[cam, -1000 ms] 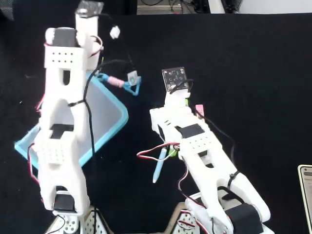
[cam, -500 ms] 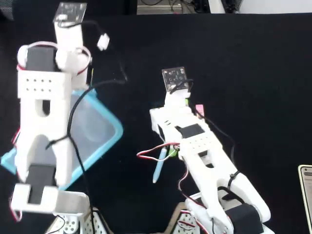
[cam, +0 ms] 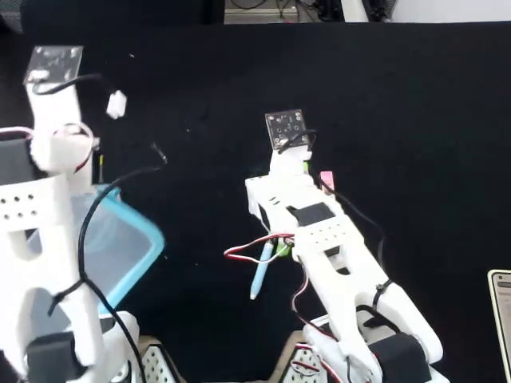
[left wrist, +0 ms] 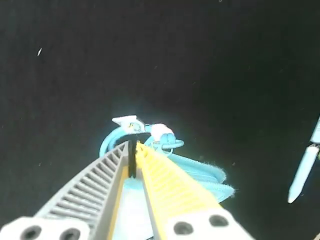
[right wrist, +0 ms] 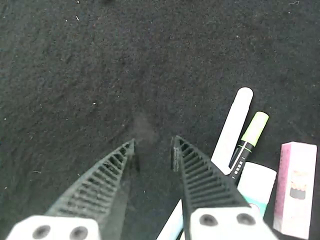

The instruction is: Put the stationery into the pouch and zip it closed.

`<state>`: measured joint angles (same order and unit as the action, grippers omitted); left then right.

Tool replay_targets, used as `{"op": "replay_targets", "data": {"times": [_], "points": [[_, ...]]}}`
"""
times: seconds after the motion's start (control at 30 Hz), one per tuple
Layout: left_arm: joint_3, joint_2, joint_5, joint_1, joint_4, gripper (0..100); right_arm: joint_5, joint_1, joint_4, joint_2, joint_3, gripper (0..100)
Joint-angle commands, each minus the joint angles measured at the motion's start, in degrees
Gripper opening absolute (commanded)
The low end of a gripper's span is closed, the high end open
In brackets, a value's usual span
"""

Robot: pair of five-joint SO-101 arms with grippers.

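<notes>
Pouch (left wrist: 205, 175) pinched in left hand (left wrist: 132, 146); right hand (right wrist: 152, 145) agape beside pen (right wrist: 232, 127).

A robotics lab bench: a table (cam: 415, 120) draped in black cloth carries the white printed left arm (cam: 40, 239) and right arm (cam: 335, 255) with bare red-and-white wires (cam: 247, 251). Cables (cam: 263, 8) lie past the table's edge, well beyond the right gripper (right wrist: 152, 145).
</notes>
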<state>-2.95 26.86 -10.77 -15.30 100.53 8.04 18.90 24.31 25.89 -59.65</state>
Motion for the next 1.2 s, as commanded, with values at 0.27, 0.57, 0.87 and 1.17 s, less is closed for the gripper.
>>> {"op": "replay_targets", "data": {"times": [0.27,0.57,0.87,1.17], "points": [[-1.63,5.63,-2.11,4.97,0.0,3,-0.53,-0.88,-1.14,1.8,1.27,11.6],[-12.97,-5.1,1.05,13.49,-3.43,3,-0.53,-0.88,-1.14,1.8,1.01,11.6],[-7.43,-26.02,-5.63,1.01,-3.52,16,-0.53,-0.88,-1.14,1.71,1.19,11.6],[-31.08,-52.66,-10.55,-1.71,-2.29,21,-0.53,-0.88,-1.14,1.8,0.92,11.6]]}}
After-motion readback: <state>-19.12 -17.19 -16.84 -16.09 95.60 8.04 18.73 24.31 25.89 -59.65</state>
